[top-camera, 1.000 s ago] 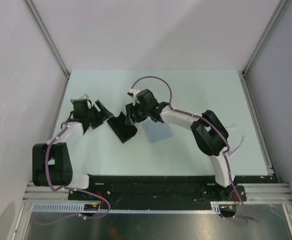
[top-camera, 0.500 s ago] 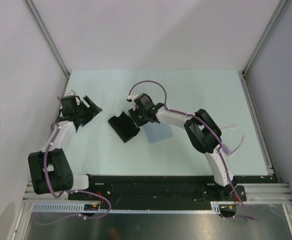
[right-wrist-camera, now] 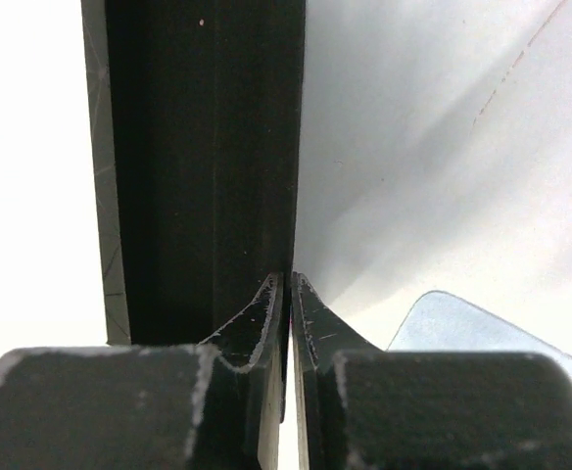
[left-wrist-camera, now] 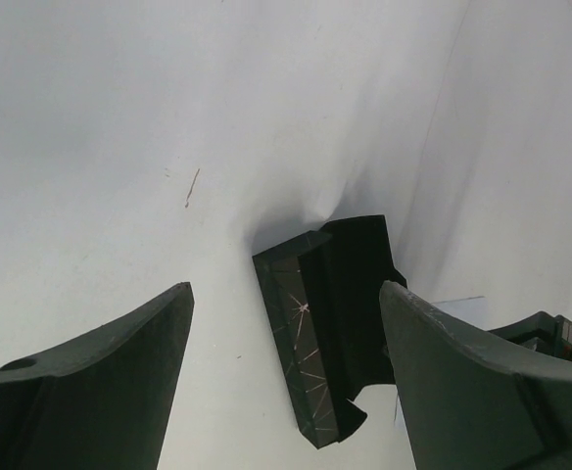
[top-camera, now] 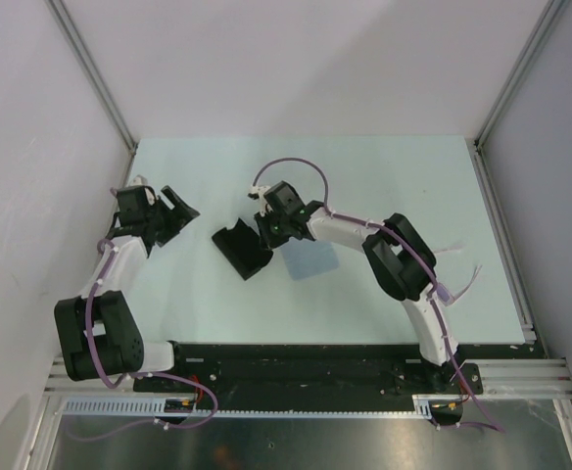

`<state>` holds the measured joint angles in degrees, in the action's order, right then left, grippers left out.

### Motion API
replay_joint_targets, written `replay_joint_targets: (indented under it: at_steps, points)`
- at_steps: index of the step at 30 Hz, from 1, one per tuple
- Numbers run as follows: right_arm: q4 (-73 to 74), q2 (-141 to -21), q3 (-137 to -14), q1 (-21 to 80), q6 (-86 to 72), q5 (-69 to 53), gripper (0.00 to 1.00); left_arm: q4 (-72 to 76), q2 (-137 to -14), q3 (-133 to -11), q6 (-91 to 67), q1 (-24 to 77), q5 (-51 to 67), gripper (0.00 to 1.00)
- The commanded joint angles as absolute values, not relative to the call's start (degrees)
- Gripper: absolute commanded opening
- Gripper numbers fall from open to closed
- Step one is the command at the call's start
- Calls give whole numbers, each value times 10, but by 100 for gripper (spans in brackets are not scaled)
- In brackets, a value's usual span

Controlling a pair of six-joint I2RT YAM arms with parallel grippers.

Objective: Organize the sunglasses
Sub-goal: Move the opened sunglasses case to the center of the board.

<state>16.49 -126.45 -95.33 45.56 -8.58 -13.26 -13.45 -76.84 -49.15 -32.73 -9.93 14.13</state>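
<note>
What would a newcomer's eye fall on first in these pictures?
First comes the black oblong case in the middle of the pale table. The right gripper is at the case's right edge, its fingers pressed almost together. A light blue cloth lies just right of the case. The left gripper hangs open to the case's left, apart from it.

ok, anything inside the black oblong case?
Only a dark, bare-looking interior shows in the black oblong case. No sunglasses visible; the right gripper hides its near end.
</note>
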Motion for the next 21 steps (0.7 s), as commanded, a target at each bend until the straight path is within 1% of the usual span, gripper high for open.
replay_joint_targets:
  at_steps: [1,3,4,13,19,21]
  points:
    - [154,-1226,-926,460,-196,-130,6,-131,-764,-504,-320,-105,156,83]
    - [132,-1219,-908,466,-256,-130,0,-132,-763,-500,-323,-105,160,83]
    - [125,-1216,-902,476,-271,-123,0,-131,-762,-497,-323,-105,162,83]
    - [68,-1187,-847,506,-468,-67,0,-133,-730,-466,-345,-103,178,83]
    - [55,-1192,-847,537,-521,-49,0,-136,-690,-392,-360,-92,173,83]
    - [54,-1197,-847,542,-526,-50,6,-140,-670,-362,-372,-83,158,84]
